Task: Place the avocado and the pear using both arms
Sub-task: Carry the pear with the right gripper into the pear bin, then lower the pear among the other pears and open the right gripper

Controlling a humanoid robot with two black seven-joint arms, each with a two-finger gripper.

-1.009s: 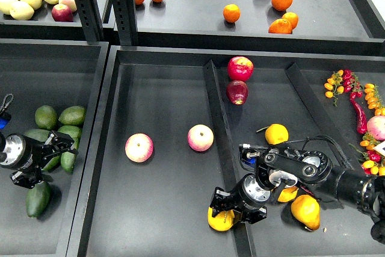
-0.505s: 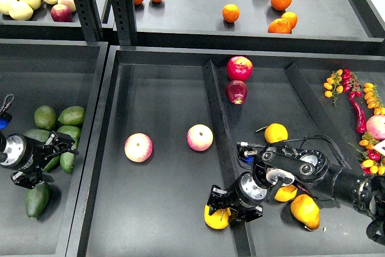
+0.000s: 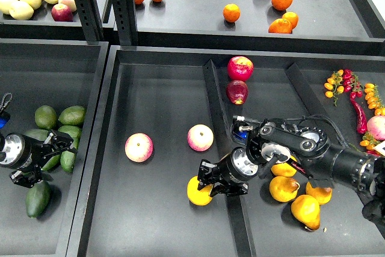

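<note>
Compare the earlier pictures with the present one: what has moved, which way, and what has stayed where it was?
The right gripper, shut on the glossy yellow-orange pear, has carried it up and leftward, within the tray compartment holding the two pink-yellow apples. That uncovered more yellow-orange pears in the right compartment. The left gripper stays open by the pile of green avocados; the apples have not moved.

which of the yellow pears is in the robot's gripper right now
The pear left of the divider, in the pink apples' bin, gripped by the right gripper. The other pears lie loose in the bin to the right, under the arm.
</note>
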